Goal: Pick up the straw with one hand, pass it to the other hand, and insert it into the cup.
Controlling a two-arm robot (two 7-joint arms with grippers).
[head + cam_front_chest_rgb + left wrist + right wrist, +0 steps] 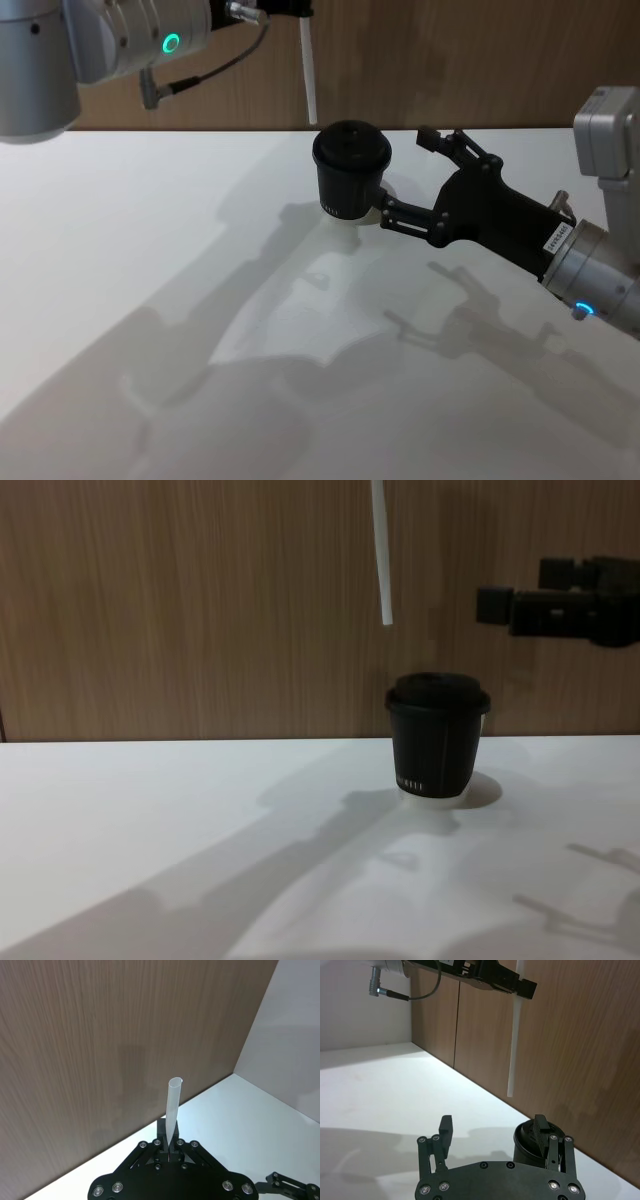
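Note:
My left gripper (288, 10), on a silver wrist with a green ring, is shut on the upper part of the white straw (310, 75). The straw (381, 550) hangs nearly upright. Its lower end is in the air, above the black lidded cup (437, 740) and slightly to its left. In the left wrist view the straw (173, 1110) rises from between the closed fingers (159, 1144). The cup (350, 170) stands on the white table. My all-black right gripper (405, 175) is open just right of the cup, with nothing between its fingers. The right wrist view has the cup (525, 1147) beyond one finger.
A brown wood-grain wall (180, 610) runs along the table's far edge, close behind the cup. The white table (150, 250) spreads wide in front and to the left. The left arm's grey cable (215, 62) hangs near its wrist.

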